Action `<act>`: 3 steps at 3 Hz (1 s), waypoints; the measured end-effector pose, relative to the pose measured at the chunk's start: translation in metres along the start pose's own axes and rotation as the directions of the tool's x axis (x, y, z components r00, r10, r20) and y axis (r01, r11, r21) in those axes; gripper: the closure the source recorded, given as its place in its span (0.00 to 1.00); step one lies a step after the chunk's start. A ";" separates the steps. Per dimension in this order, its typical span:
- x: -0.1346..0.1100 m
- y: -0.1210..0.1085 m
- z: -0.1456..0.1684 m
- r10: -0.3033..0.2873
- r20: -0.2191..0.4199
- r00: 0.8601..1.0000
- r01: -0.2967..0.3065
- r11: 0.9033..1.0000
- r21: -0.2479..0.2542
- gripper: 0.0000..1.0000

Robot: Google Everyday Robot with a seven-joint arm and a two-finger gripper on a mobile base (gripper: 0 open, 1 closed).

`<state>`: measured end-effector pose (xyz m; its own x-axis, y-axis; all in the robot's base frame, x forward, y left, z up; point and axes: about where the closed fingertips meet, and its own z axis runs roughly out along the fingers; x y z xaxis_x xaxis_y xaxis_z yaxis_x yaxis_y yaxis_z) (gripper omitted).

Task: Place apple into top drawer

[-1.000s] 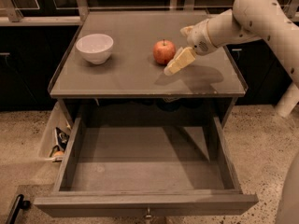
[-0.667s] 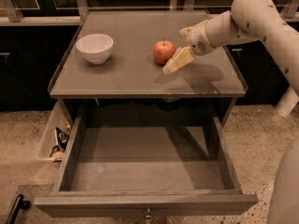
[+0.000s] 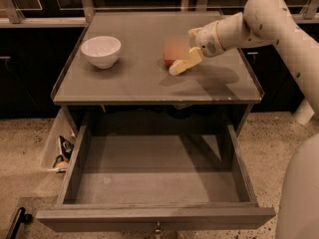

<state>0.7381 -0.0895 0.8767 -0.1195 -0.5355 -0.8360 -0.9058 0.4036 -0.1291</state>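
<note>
The apple [image 3: 172, 54], red and round, sits on the grey table top [image 3: 144, 81], right of centre. My gripper [image 3: 182, 63] reaches in from the right on the white arm [image 3: 259, 21]; it is low over the table top, right against the apple's front right side. Whether it touches the apple cannot be told. The top drawer [image 3: 154, 176] is pulled wide open below the table top. Its flat bottom is bare and a small metal knob [image 3: 158, 228] sits on its front panel.
A white bowl [image 3: 101, 50] stands on the table top at the left. A side pocket [image 3: 61, 153] with small items hangs left of the drawer. A black handle [image 3: 17, 219] lies on the floor at lower left. Dark cabinets stand behind the table.
My gripper has moved a little to the left, from just beside the apple to right up against it. The apple, bowl and drawer have not moved.
</note>
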 end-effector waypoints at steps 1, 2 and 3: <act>-0.004 0.000 0.013 0.011 0.012 1.000 -0.011 1.000 -0.022 0.00; -0.004 0.000 0.021 0.024 0.013 1.000 -0.023 0.999 -0.045 0.00; -0.004 0.000 0.021 0.024 0.013 1.000 -0.023 0.999 -0.045 0.18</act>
<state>0.7472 -0.0715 0.8690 -0.1356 -0.5157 -0.8460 -0.9200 0.3825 -0.0857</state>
